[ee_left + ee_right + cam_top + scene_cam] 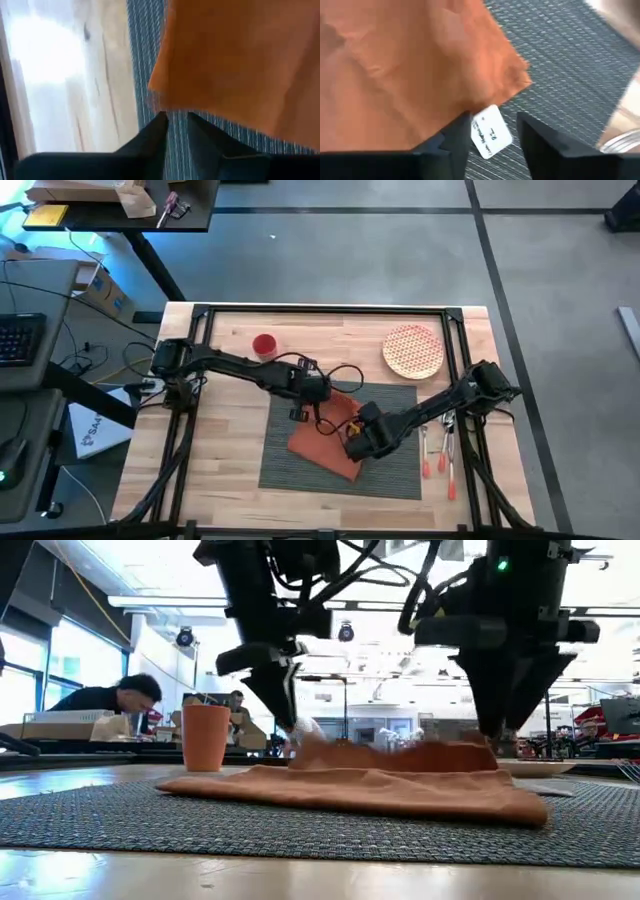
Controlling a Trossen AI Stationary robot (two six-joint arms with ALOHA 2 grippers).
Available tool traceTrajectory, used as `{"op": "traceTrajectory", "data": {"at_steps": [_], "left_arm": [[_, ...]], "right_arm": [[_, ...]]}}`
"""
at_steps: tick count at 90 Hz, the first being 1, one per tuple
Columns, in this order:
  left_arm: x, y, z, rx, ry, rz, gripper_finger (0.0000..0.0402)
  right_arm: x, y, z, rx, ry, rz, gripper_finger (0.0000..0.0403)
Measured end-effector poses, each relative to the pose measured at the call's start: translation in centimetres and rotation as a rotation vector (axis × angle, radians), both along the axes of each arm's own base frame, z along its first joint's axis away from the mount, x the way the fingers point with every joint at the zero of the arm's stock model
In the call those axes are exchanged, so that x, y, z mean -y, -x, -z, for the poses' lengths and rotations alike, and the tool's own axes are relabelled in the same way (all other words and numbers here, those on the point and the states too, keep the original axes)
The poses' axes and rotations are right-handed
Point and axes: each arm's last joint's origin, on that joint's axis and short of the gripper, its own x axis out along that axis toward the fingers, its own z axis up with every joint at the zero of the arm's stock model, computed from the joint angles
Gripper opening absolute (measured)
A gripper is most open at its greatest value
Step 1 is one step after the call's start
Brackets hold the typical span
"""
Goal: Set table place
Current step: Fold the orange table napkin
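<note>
The dark grey ribbed table place lies flat in the middle of the table. A rust-orange napkin lies folded and askew on its left half, with a raised fold along its far side. My left gripper points down just off a napkin corner. It is slightly open, and only mat shows between its fingers. My right gripper stands open at the napkin's right edge, with the white tag between its fingers. My right gripper comes from above, and one finger stands at the napkin's edge beside the tag. I cannot tell whether it touches the cloth. The napkin lies on the mat.
A round patterned plate sits on the table off the mat's far right corner. A red cup stands at the far left. Utensils with orange handles lie right of the mat. The black frame runs along the table's edges.
</note>
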Motion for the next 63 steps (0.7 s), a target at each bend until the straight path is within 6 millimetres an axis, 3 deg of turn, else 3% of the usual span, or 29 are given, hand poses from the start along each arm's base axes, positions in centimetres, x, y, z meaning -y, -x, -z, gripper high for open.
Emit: {"op": "traceTrajectory", "data": {"at_steps": [15,26,42,63], "left_arm": [[-0.1,1.1,-1.4,-0.014,0.262,0.081,0.0136],[0.2,0.9,0.0,0.020,0.364,0.210,0.0135],[0.6,1.0,2.6,0.053,0.369,0.362,0.0130],[0.6,1.8,4.6,0.044,0.365,0.376,0.0129]], "right_arm": [[-3.1,1.4,-2.4,0.256,0.053,-0.256,0.0193],[-4.4,2.5,-0.5,0.340,-0.021,-0.359,0.0189],[-3.7,2.5,2.7,0.402,-0.096,-0.390,0.0178],[-1.1,1.7,4.4,0.409,-0.050,-0.422,0.0158]]}}
